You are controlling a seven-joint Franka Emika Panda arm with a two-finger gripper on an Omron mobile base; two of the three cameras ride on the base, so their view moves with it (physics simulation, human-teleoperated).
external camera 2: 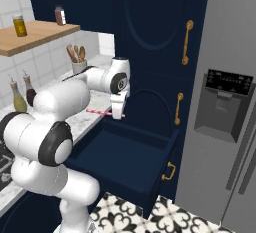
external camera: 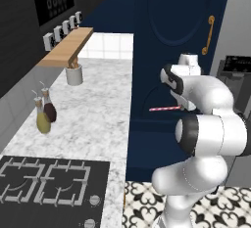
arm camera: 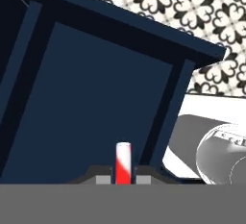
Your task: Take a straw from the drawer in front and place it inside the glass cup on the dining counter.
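Nearest the base cameras bulks the white arm itself, its big dark-jointed elbow in the foreground, reaching forward over the open drawer (external camera 2: 125, 159), the largest thing under it: a deep navy box pulled out from the cabinet front, its inside bare as far as the hand view shows, with a small gold handle on its face. Beside it runs the marbled top with the black stove (external camera: 49, 178), carrying two small bottles (external camera: 44, 112) and a white crock (external camera: 73, 75). Smaller again is the gripper (external camera 2: 118, 112), held above the drawer with its jaws pinched narrow on the straw (external camera 2: 97, 111), which lies level and sticks out sideways toward the marble top, well clear of the drawer floor. The straw looks feather-light, thin and smooth, likely to swivel or slip in the pinch, and easy to crush. The hold seems near one end; that leaves a long free length to lower into a cup.
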